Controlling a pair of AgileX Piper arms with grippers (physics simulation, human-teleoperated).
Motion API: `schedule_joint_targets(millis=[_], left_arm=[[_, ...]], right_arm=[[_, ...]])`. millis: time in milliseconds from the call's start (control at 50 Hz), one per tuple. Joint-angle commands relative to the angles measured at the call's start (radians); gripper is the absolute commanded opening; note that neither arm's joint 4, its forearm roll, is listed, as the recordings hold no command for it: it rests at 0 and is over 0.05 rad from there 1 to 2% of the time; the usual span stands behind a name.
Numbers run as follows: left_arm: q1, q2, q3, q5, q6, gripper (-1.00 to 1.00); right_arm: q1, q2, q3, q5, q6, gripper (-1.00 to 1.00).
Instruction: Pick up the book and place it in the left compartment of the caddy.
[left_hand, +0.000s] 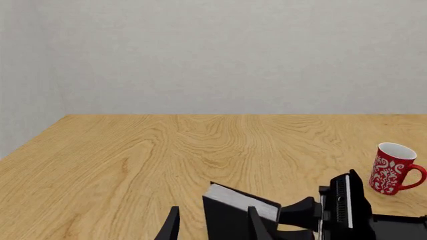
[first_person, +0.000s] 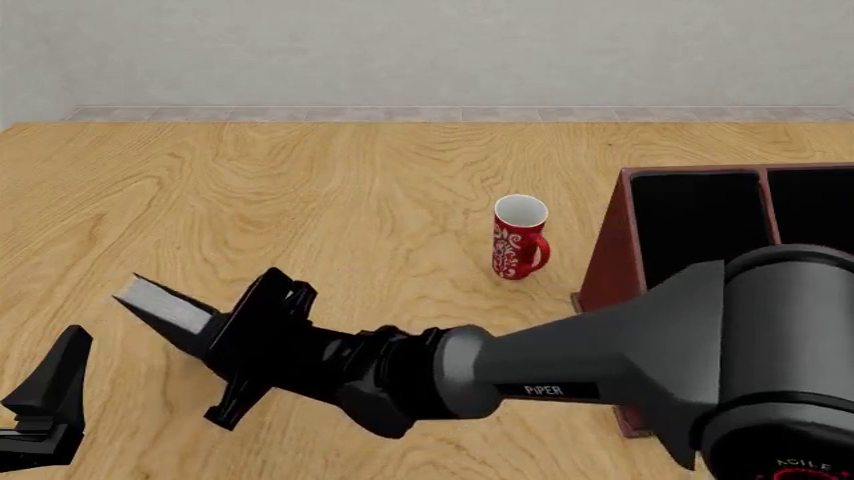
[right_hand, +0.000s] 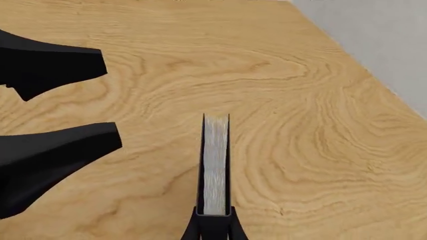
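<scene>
My right gripper (first_person: 207, 328) reaches across to the table's left side and is shut on the book (first_person: 160, 305), a black hardcover with grey-white page edges. In the right wrist view the book (right_hand: 215, 165) stands edge-on between the fingers of that gripper (right_hand: 215, 222). My left gripper (first_person: 54, 395) is open at the near left, just short of the book (left_hand: 233, 205). Its two fingers (right_hand: 60, 150) are spread apart with nothing between them. The dark red-brown caddy (first_person: 607, 255) stands at the right, its left compartment (first_person: 694, 220) black-lined. I cannot tell whether the book touches the table.
A red mug with a white pattern (first_person: 519, 238) stands upright just left of the caddy, between it and the book. My right arm (first_person: 587, 360) stretches low across the near side of the table. The wooden table (first_person: 294, 180) runs back to a pale wall.
</scene>
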Motion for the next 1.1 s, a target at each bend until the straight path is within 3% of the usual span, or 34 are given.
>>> schedule_joint_targets(millis=[20,600,1100], left_arm=[[0.000,0.000,0.000,0.000,0.000,1.00],[0.000,0.000,0.000,0.000,0.000,1.00],[0.000,0.000,0.000,0.000,0.000,1.00]], right_arm=[[-0.023,-0.073,0.030,0.019,-0.031,-1.00],[-0.061,-0.281,0.120,0.126,-0.101,-1.00],[-0.070,-0.492,0.226,0.166,-0.122,-1.00]])
